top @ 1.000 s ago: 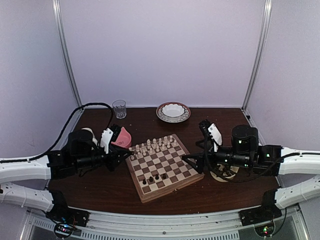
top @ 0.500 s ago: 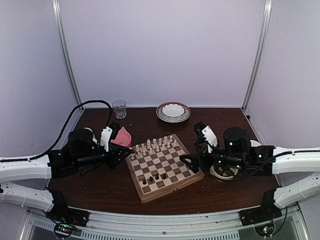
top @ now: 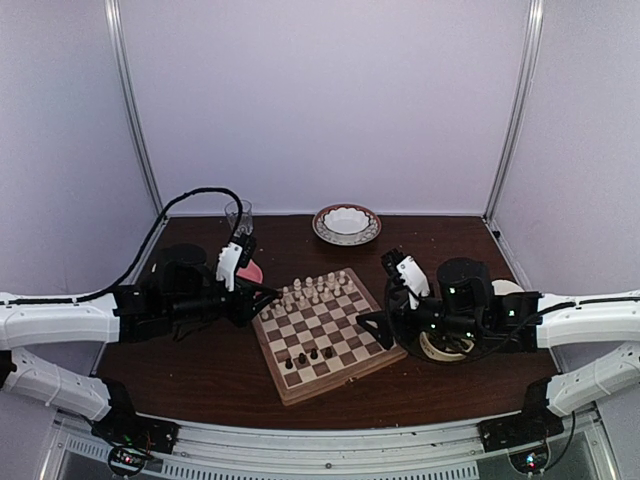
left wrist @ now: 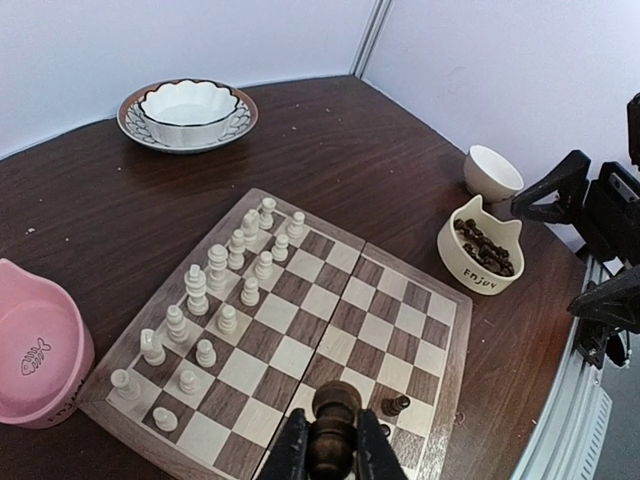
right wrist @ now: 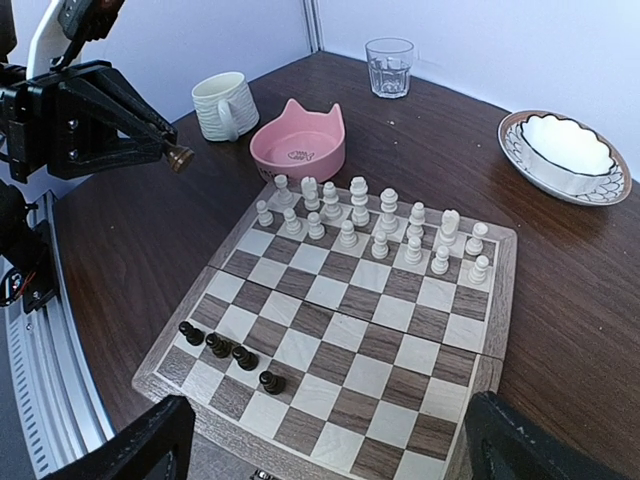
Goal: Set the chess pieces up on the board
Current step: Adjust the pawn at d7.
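Four dark chess pieces (right wrist: 243,356) upright on board (right wrist: 350,372) (fifth (left wrist: 334,428) held aloft)

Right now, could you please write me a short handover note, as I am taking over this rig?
Left gripper: shut on a dark chess piece, held in the air off the board's side.
Right gripper: open and empty, at the board's opposite side.
Done: four dark pieces stand near the board's robot-side edge; cream pieces stand in two far rows.
Left: place the held piece, then the rest, which seem to lie in the cream cat-ear bowl.
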